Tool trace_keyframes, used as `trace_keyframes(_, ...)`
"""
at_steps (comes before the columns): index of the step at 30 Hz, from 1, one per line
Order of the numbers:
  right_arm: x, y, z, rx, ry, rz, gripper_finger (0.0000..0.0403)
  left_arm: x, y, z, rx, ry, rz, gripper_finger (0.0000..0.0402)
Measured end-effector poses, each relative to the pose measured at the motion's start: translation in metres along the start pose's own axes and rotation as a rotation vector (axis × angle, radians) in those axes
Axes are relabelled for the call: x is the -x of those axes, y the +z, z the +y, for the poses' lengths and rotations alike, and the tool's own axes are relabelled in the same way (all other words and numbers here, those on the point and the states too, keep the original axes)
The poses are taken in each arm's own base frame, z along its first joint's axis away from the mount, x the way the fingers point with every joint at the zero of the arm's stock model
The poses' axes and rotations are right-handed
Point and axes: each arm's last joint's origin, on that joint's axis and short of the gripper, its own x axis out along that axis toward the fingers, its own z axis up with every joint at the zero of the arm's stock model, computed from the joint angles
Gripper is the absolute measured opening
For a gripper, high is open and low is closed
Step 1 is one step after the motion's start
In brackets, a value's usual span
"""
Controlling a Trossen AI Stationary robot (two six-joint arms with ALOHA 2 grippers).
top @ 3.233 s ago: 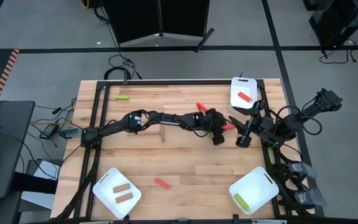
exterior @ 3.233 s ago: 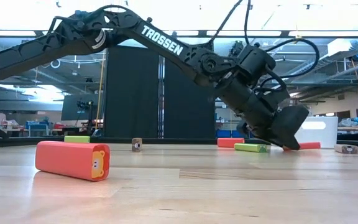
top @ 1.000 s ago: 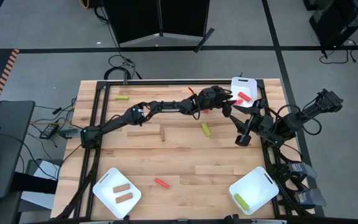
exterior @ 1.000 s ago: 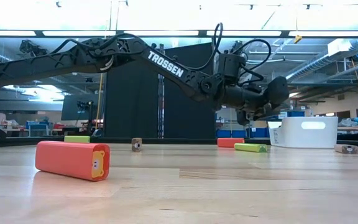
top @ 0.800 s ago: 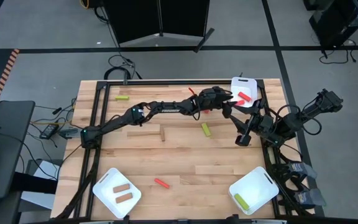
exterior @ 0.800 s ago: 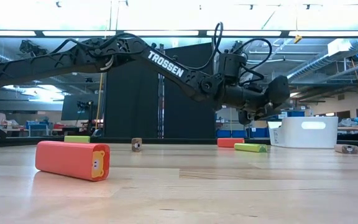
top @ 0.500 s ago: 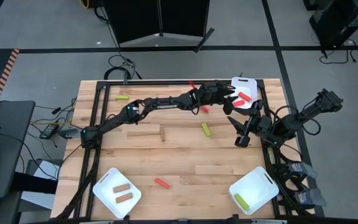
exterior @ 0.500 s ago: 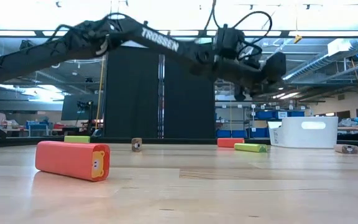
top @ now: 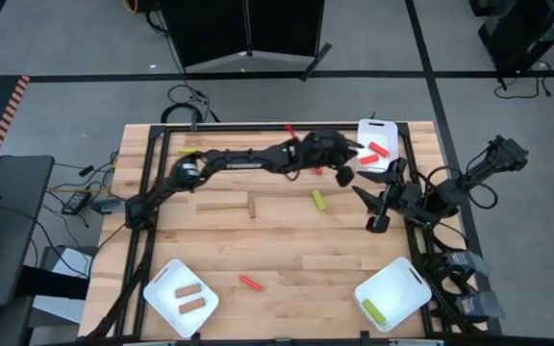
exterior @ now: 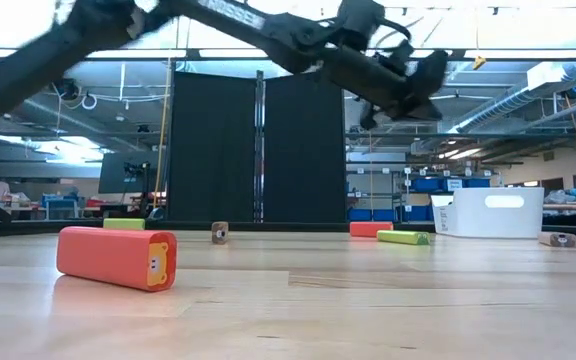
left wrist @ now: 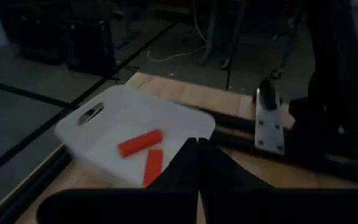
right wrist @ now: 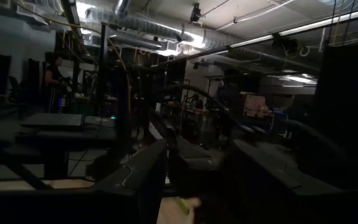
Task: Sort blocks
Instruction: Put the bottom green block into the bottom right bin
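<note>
Reading my left gripper (top: 342, 176) first: its fingers have just snapped together empty, lifted clear of the white rounded-square plastic tray (top: 374, 134) at the far right corner. Two short red blocks (left wrist: 143, 153) now lie inside that tray, so I judge a red delivery complete. My right gripper (top: 374, 205) waits part-open high up, well away from a yellow-green block (top: 318, 200) on the wooden table (top: 277, 240), likely next.

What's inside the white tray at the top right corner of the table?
Two red blocks lie in the tray. The left claw covers part of the tray floor, so anything there can't be seen.
</note>
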Motion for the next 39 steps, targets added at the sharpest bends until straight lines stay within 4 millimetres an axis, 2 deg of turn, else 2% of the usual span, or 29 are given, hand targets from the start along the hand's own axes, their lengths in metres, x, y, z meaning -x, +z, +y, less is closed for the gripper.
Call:
trace_keyframes(4,0.000,0.001,0.000,-0.018,-0.002,-0.004,0.0188,0.049,-0.009,0.000,0.042,-0.010,-0.091,0.0002)
trace_keyframes(9,-0.005,-0.007,0.000,-0.025,-0.114,0.059,0.0188,0.128,-0.041,-0.001,0.118,-0.062,-0.193,0.0002)
trace_keyframes(14,-0.020,-0.030,0.009,-0.019,-0.273,0.167,0.0188,0.207,-0.054,-0.002,0.146,-0.061,-0.246,0.0003)
trace_keyframes(17,-0.027,-0.047,0.016,-0.035,-0.309,0.221,0.0187,0.245,-0.064,-0.001,0.165,-0.046,-0.249,0.0004)
trace_keyframes(21,-0.036,-0.067,0.025,-0.121,-0.292,0.254,0.0187,0.289,-0.066,0.000,0.185,-0.037,-0.317,0.0004)
trace_keyframes(26,-0.056,-0.089,0.038,-0.227,-0.157,0.303,0.0187,0.320,-0.073,0.006,0.202,-0.035,-0.364,0.0005)
trace_keyframes(29,-0.072,-0.104,0.048,-0.192,-0.136,0.378,0.0187,0.329,-0.075,0.009,0.206,-0.039,-0.379,0.0005)
trace_keyframes(31,-0.083,-0.113,0.051,-0.157,-0.180,0.476,0.0187,0.333,-0.078,0.010,0.205,-0.038,-0.376,0.0005)
trace_keyframes(35,-0.104,-0.125,0.043,-0.163,-0.334,0.751,0.0187,0.340,-0.077,0.010,0.211,-0.056,-0.396,0.0005)
trace_keyframes(39,-0.112,-0.134,0.032,-0.143,-0.427,0.990,0.0194,0.347,-0.080,0.012,0.210,-0.052,-0.375,0.0005)
